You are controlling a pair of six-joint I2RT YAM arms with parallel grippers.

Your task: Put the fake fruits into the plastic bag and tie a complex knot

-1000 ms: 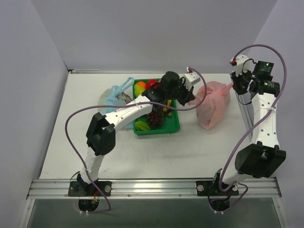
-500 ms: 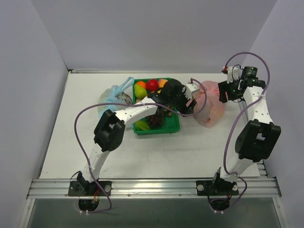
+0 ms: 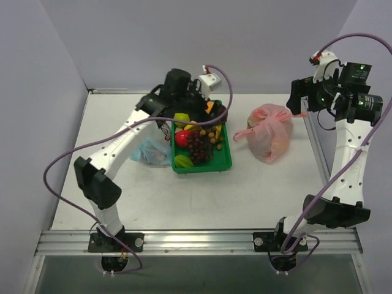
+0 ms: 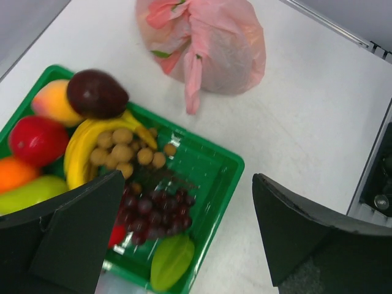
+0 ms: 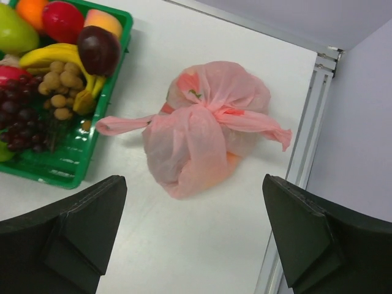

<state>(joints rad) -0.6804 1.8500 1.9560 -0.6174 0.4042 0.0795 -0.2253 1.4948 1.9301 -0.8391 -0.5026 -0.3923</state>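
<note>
The pink plastic bag [image 3: 269, 133] lies on the table to the right of the green tray, closed, with the knot [image 5: 207, 111] bunched on top and its handle ends sticking out left and right. Something orange shows through its skin. More fake fruits fill the tray: a banana [image 4: 76, 147], a red apple [image 4: 33, 138] and purple grapes [image 3: 197, 144]. My left gripper [image 4: 187, 184] hangs open and empty over the tray. High beside the bag, my right gripper [image 5: 195, 184] is open too, with nothing in it. Neither touches the bag.
The green tray [image 3: 223, 160] sits mid-table. A light-blue bag [image 3: 150, 150] lies against its left side, partly under my left arm. A metal rail [image 5: 303, 147] runs along the table's right edge, close to the pink bag.
Both grippers have opened and let go of the pink bag's handles. My left arm swung back left over the tray, and my right arm lifted up.
</note>
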